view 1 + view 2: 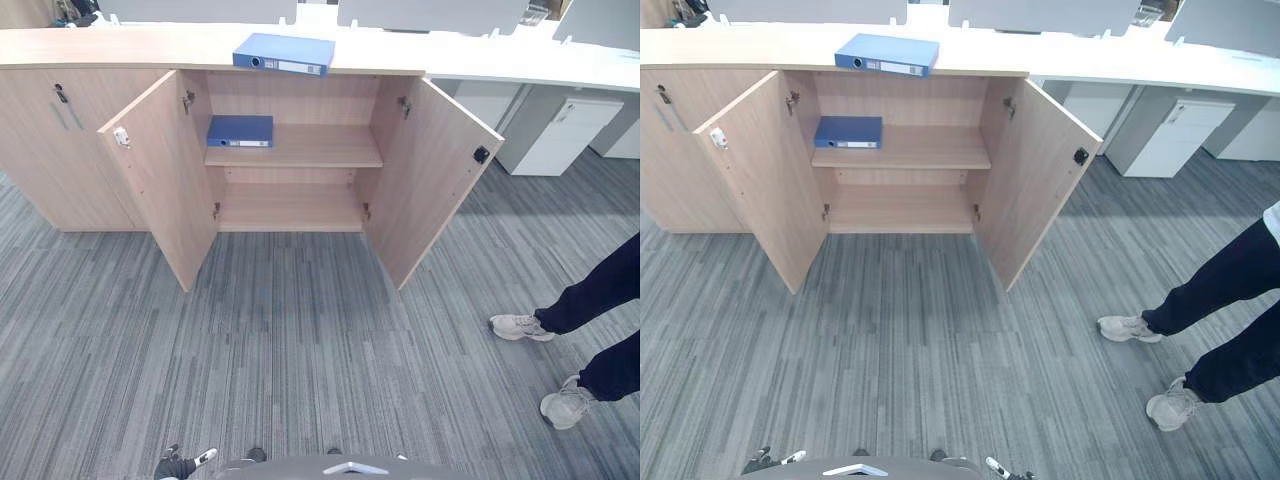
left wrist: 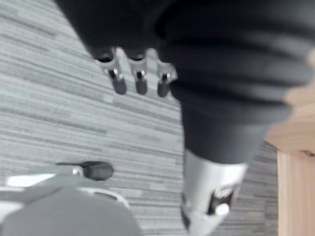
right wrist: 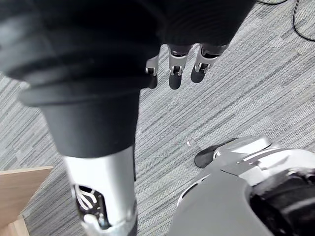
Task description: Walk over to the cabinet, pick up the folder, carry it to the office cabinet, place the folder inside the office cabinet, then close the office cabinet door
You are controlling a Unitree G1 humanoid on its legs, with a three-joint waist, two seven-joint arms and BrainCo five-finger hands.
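A: While the cabinet (image 1: 290, 210) is open, what's where?
B: One blue folder (image 1: 284, 54) flat on its top, 2nd folder (image 1: 240, 131) on upper shelf (image 1: 310, 148) inside. L hand (image 2: 140, 78), R hand (image 3: 174, 73): fingers loose, slightly apart, holding nothing, above carpet (image 1: 300, 350).

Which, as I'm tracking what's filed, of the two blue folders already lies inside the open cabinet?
The darker blue folder, on the upper shelf, left end; the lighter blue folder lies on top.

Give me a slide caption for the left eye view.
Open cabinet: one folder on top, a second folder on its shelf; person standing at right.
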